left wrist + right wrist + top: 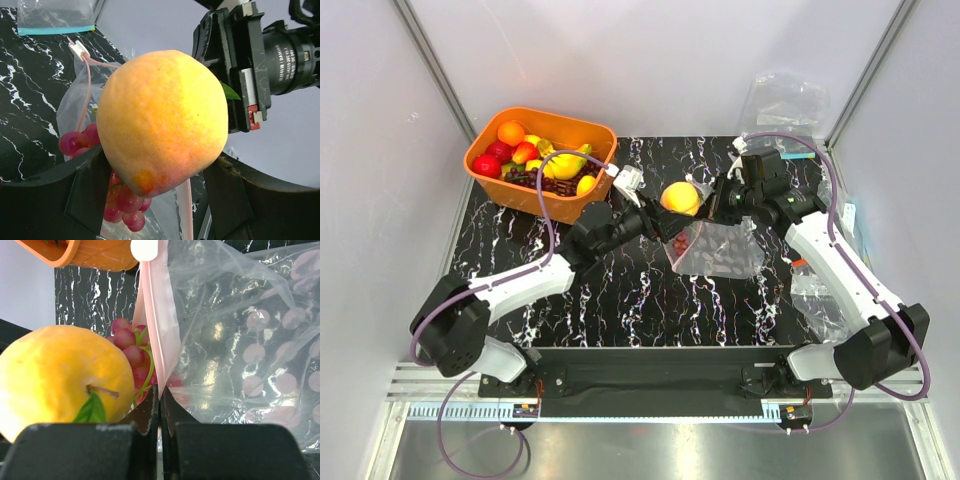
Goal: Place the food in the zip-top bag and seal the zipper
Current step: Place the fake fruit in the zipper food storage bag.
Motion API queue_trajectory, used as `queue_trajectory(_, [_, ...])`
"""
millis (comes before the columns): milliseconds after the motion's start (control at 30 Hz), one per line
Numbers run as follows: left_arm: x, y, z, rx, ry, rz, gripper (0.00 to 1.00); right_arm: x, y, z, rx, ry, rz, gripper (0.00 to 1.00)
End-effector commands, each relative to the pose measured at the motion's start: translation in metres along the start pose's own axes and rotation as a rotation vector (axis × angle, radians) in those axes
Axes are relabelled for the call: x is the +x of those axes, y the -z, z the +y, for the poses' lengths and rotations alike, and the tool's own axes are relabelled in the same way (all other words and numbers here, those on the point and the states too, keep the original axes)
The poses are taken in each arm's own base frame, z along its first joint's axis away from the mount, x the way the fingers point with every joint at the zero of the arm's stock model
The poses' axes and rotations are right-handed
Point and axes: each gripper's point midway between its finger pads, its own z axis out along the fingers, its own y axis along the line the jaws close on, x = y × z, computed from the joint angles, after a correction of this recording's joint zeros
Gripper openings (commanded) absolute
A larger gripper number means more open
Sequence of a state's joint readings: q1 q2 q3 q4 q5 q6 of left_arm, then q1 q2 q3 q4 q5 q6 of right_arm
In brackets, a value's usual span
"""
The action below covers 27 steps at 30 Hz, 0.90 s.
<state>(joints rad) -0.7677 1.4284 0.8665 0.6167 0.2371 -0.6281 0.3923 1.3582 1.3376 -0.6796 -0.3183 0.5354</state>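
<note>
My left gripper (672,206) is shut on a yellow-orange peach (681,198), its fingers (75,195) pressing both sides of the fruit (162,120). It holds the peach in the air just above the open mouth of the clear zip-top bag (725,252). A bunch of red grapes (80,142) lies inside the bag. My right gripper (725,200) is shut on the pale pink zipper (159,325) and holds that edge of the mouth up. In the right wrist view the peach (60,380) is left of the strip, and the grapes (131,351) show behind it.
An orange basket (478,152) at the back left holds an orange, red fruits, bananas and dark grapes. A spare clear bag with a teal strip (55,20) lies at the back right. More clear plastic (820,295) lies under the right arm. Pale walls enclose the marbled tabletop.
</note>
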Motion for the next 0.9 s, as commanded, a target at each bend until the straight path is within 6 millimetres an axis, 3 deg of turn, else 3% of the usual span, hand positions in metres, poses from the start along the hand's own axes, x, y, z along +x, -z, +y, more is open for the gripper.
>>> queue_trajectory(0, [0.011,-0.002,0.001,0.024,-0.027,0.024,0.32,-0.016,0.018,0.011,-0.026,0.045,-0.074,0.00])
queue_trajectory(467, [0.051,-0.007,0.036,-0.090,-0.024,0.149,0.32,-0.020,0.017,-0.004,0.042,0.074,-0.096,0.00])
queue_trajectory(733, [0.090,-0.019,0.056,-0.164,-0.014,0.269,0.32,-0.020,0.017,-0.003,0.037,0.095,-0.090,0.00])
queue_trajectory(867, [0.097,-0.025,0.053,-0.193,-0.053,0.315,0.41,-0.019,0.017,-0.003,0.029,0.099,-0.089,0.00])
